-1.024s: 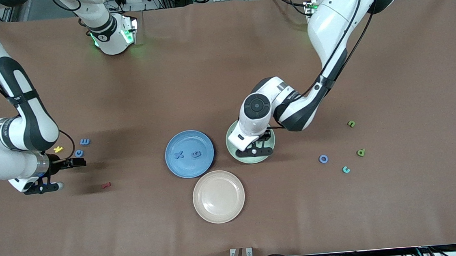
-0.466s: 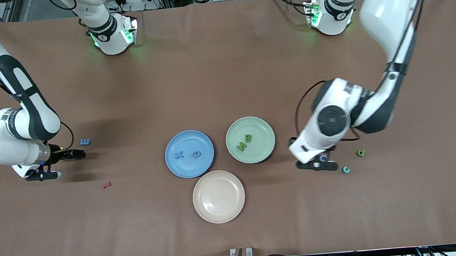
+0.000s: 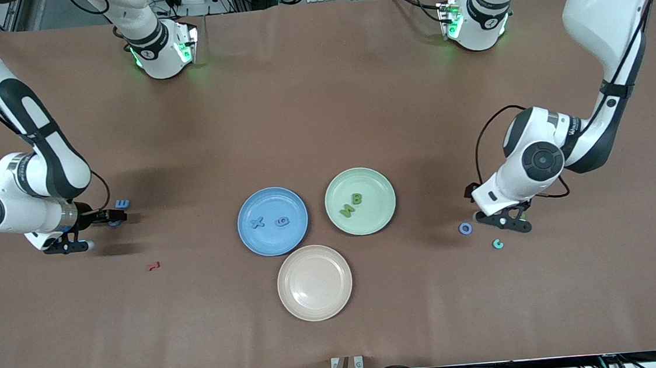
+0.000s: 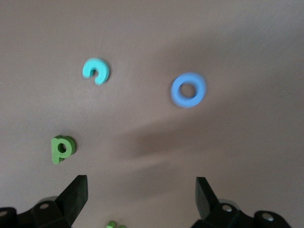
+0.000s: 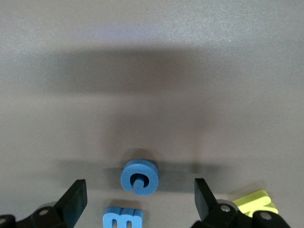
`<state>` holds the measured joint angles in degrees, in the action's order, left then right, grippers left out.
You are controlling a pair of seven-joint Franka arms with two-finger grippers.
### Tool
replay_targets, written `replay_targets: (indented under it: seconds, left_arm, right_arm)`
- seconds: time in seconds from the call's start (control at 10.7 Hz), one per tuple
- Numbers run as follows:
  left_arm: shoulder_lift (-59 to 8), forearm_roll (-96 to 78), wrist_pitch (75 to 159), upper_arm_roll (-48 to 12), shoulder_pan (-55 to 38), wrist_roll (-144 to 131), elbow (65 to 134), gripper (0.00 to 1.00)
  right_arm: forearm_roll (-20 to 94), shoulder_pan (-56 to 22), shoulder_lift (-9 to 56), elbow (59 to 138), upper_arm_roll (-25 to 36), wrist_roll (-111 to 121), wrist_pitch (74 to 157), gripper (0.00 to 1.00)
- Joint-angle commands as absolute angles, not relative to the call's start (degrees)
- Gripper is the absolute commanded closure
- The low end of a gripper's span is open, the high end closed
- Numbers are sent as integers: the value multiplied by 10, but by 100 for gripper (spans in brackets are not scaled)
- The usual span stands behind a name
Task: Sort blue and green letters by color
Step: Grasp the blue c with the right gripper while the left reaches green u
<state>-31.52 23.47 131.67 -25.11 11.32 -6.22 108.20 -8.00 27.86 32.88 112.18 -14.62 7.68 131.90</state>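
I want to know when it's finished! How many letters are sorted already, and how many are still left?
Four are sorted: two on the blue plate, two on the green plate. Neither open gripper holds anything: the left gripper hovers by a blue O, a green p and a teal c; the right gripper hovers over two more blue letters.

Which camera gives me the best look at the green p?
The left wrist view: the green p lies in full sight on the table, ahead of the open left gripper. In the front view that gripper hides nearly all of it. The right wrist view misses it.
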Motion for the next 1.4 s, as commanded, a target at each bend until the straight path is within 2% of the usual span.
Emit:
replay_targets:
  seconds: [0.0, 0.37, 0.47, 0.56, 0.65, 1.02, 1.3]
  left_arm:
    - [-286, 287, 1386, -258, 164, -14, 1177, 0]
    - [-254, 301, 1413, -259, 199, 12, 1250, 0]
    - [-251, 301, 1421, -259, 205, 31, 1258, 0]
    - [-252, 301, 1422, -260, 215, 50, 1259, 0]
    - [-253, 301, 1426, -260, 223, 58, 1260, 1]
    - [-261, 301, 1429, -268, 245, 82, 1271, 8]
    - [-254, 301, 1433, -329, 314, 99, 1295, 14]
  right_arm:
    - [-102, 290, 320, 1139, -153, 73, 1332, 0]
    - [-103, 293, 330, 1139, -150, 74, 1338, 1]
    - [-103, 292, 330, 1139, -151, 76, 1338, 22]
    - [-103, 293, 330, 1139, -150, 79, 1341, 80]
    - [-103, 293, 330, 1139, -150, 79, 1345, 100]
    - [-103, 289, 330, 1132, -151, 78, 1343, 100]
    - [-99, 264, 324, 1079, -164, 74, 1313, 100]
